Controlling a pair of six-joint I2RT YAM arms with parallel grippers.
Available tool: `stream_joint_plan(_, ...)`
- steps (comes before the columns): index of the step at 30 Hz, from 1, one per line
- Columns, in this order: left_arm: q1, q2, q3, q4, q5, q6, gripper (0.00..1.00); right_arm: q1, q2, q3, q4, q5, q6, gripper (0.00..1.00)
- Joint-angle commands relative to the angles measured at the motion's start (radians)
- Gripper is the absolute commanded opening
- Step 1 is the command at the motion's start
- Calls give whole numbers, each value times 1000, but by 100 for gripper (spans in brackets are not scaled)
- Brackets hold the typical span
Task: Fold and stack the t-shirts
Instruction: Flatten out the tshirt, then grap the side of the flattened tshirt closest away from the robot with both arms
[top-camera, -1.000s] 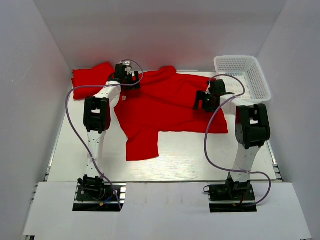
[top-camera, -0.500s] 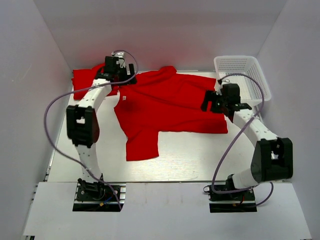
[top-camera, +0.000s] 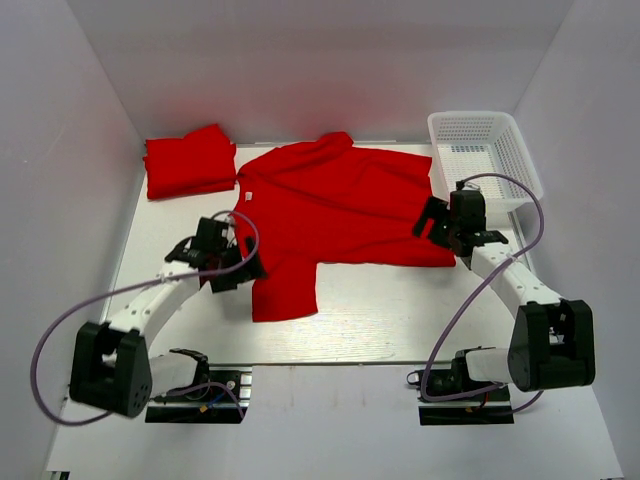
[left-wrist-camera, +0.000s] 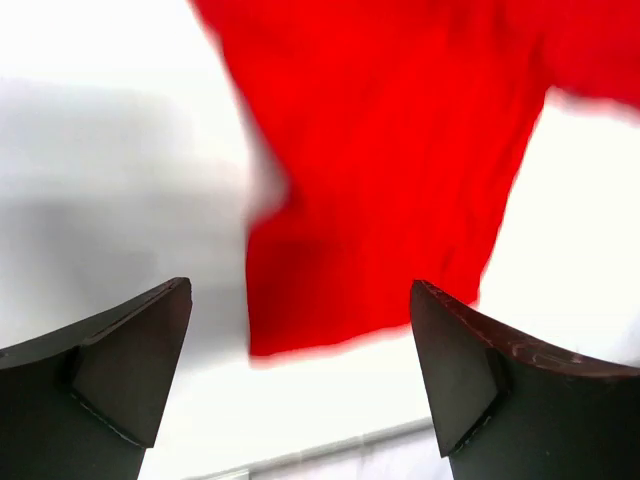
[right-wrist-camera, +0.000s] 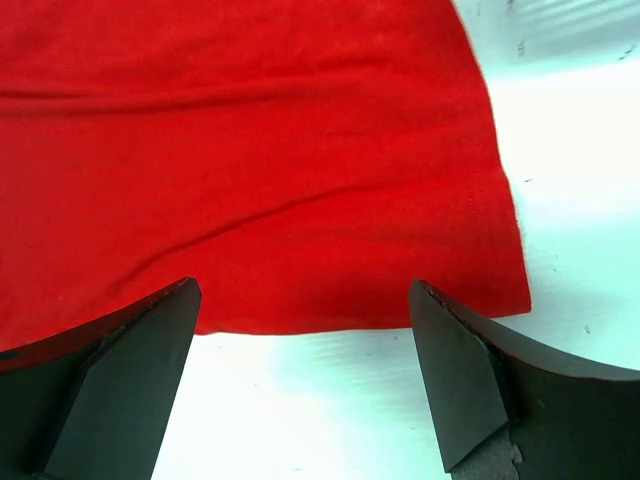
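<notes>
Red t-shirts, two: spread shirt (top-camera: 340, 205), folded shirt (top-camera: 188, 160); one basket (top-camera: 470, 117); left gripper (left-wrist-camera: 300, 290), right gripper (right-wrist-camera: 305, 288) spread, empty.

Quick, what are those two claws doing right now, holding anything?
Left gripper: open, holding nothing, over the shirt sleeve.
Right gripper: open, holding nothing, over the shirt hem.

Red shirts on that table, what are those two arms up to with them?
Two robot arms are working on folding red t-shirts. One folded shirt lies at the far left corner. The spread shirt lies flat mid-table. The left hand hovers open by its near sleeve, the right hand open over its hem corner. Neither grips cloth yet.
</notes>
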Motion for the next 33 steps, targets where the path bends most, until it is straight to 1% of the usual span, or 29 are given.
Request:
stream_joint_plan(1, -27, -128, -67, -81, 72, -70, 100, -5, -42, -15, 53, 62, 37, 90)
stream_joint_plan(4, -62, -138, -151, -136, 114, -85, 100, -7, -42, -23, 53, 68, 40, 90)
stream_joint_plan(7, -100, -112, -188, -164, 89, -94, 100, -7, -47, -37, 54, 79, 43, 90)
stream_joint_plan(10, -130, -78, -179, -164, 68, -104, 100, -10, -48, -41, 56, 91, 45, 90)
stream_joint_plan(12, -156, -34, -159, -173, 14, -104, 100, -10, -54, -44, 57, 98, 46, 90)
stream_joint_plan(14, -169, 2, -141, -160, -10, -104, 100, -10, -53, -46, 60, 101, 42, 90)
stream_joint_plan(15, -182, 19, -140, -143, -10, -104, 98, -11, -53, -47, 60, 101, 42, 90)
stream_joint_plan(16, -201, 89, -131, -79, -10, -95, 90, -13, -53, -49, 60, 104, 39, 90)
stream_joint_plan(17, -212, 127, -131, -68, -32, -94, 88, -11, -50, -50, 60, 104, 40, 90)
stream_joint_plan(19, -223, 148, -131, -52, -32, -94, 79, -11, -53, -50, 62, 101, 40, 90)
stream_joint_plan(20, -223, 186, -131, -43, -32, -94, 76, -13, -53, -52, 59, 99, 37, 90)
stream_joint_plan(21, -235, 203, -131, -32, -32, -104, 71, -13, -56, -53, 57, 101, 40, 90)
stream_joint_plan(24, -257, 235, -131, -18, -52, -104, 66, -13, -62, -72, 60, 107, 40, 90)
stream_joint_plan(25, -266, 249, -116, -18, -61, -104, 58, -13, -68, -78, 60, 107, 42, 90)
stream_joint_plan(26, -266, 249, -116, -18, -84, -104, 53, -13, -66, -81, 63, 107, 42, 90)
stream_joint_plan(28, -266, 259, -85, -18, -110, -104, 48, -14, -66, -87, 63, 104, 45, 90)
stream_joint_plan(29, -266, 275, -76, -28, -121, -104, 41, -16, -68, -92, 63, 102, 45, 90)
stream_joint_plan(31, -275, 295, -47, -38, -136, -104, 33, -13, -65, -93, 60, 101, 45, 90)
stream_joint_plan(32, -275, 316, -38, -51, -151, -95, 21, -14, -66, -98, 62, 99, 47, 90)
stream_joint_plan(33, -275, 325, -29, -51, -164, -94, 15, -16, -68, -102, 60, 99, 47, 90)
